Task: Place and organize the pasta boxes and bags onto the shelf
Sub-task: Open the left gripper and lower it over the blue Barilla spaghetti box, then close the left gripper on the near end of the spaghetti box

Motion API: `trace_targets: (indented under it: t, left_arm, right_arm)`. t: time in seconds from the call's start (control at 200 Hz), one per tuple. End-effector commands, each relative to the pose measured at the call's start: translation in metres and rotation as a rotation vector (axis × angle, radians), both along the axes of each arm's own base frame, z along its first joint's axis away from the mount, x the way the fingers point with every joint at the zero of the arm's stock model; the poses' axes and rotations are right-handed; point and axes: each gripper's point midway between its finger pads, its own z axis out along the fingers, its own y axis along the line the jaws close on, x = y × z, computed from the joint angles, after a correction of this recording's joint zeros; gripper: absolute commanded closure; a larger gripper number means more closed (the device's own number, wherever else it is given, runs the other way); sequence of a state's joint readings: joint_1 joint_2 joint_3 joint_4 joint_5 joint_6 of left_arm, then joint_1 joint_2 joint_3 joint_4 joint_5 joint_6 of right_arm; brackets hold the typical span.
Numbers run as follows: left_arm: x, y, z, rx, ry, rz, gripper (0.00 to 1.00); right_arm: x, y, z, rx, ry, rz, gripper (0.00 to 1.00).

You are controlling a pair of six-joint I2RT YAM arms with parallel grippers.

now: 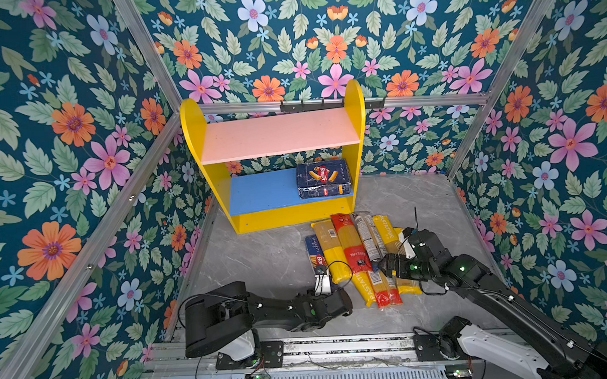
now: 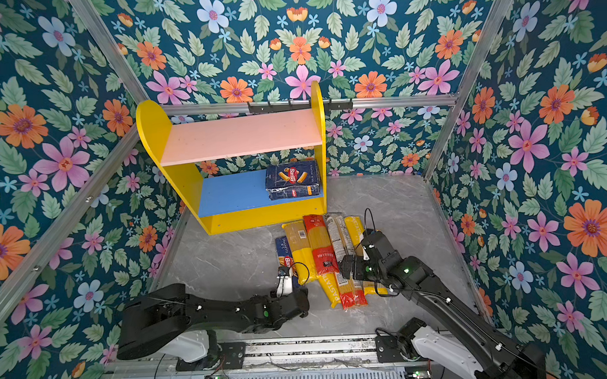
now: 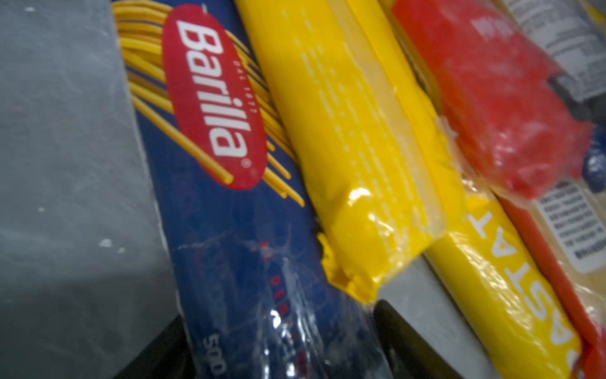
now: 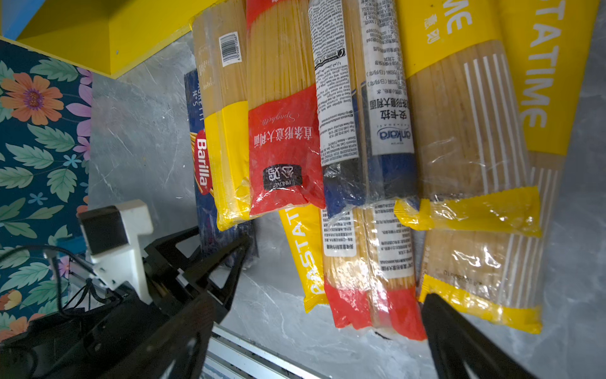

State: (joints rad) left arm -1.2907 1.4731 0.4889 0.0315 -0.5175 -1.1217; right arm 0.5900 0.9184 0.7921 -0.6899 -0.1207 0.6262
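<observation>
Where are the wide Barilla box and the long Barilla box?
wide Barilla box [image 1: 324,177]: in a top view, on its printed front face.
long Barilla box [image 3: 214,98]: in the left wrist view, on its red logo.

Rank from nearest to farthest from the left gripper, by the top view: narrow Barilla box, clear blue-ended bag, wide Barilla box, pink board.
1. Narrow Barilla box: at the left gripper, pile's left edge.
2. Clear blue-ended bag: further right in the pile.
3. Wide Barilla box: on the blue board, right end.
4. Pink board: upper tier, farthest back.
</observation>
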Motion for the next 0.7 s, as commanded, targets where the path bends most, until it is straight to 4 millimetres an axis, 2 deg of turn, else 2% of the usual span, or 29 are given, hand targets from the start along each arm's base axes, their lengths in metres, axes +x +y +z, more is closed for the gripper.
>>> trace_targets:
  t: [0.0, 0.185, 0.355, 0.56, 0.695]
  left_arm:
    - [-0.014, 0.039, -0.025, 0.077, 0.137, 0.022, 0.21]
    - [-0.001, 0.076, -0.014, 0.074, 0.112, 0.088, 0.2]
    - [0.009, 0.098, -0.005, 0.081, 0.091, 0.131, 0.15]
    - [0.007, 0.099, -0.006, 0.043, 0.097, 0.117, 0.02]
    - [0.007, 0.092, -0.006, 0.02, 0.083, 0.075, 0.0]
  right_arm:
    - [0.005, 0.003, 0.004, 0.003, -0.023, 0.007, 0.01]
    - [0.011, 0.008, -0.001, 0.001, -0.016, 0.014, 0.01]
    - [0.019, 0.017, -0.007, 0.005, -0.002, 0.027, 0.01]
    - [0.023, 0.022, -0.009, 0.008, 0.002, 0.036, 0.01]
    - [0.024, 0.023, -0.008, 0.01, -0.001, 0.04, 0.01]
